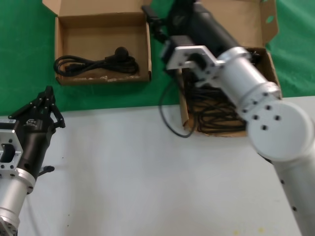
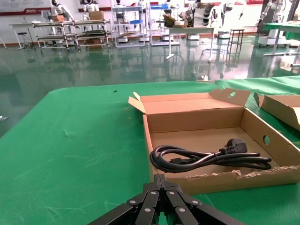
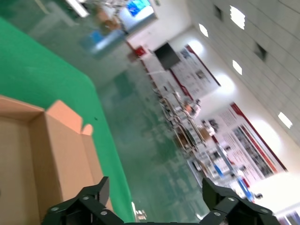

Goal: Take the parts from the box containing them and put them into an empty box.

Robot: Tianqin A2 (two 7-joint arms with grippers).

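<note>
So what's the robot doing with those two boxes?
It's moving black power cords from one cardboard box to another. One cord already lies in the smaller box. The right gripper, fingers open and holding nothing, is up above the gap between the smaller box and the larger box, where more cords are piled. The left gripper waits with its fingers shut, near the table's left edge, in front of the smaller box.

Green cloth (image 1: 19, 44) over far tabletop; bare white surface (image 1: 133, 172) nearer; shelving racks (image 2: 75, 33) behind.
</note>
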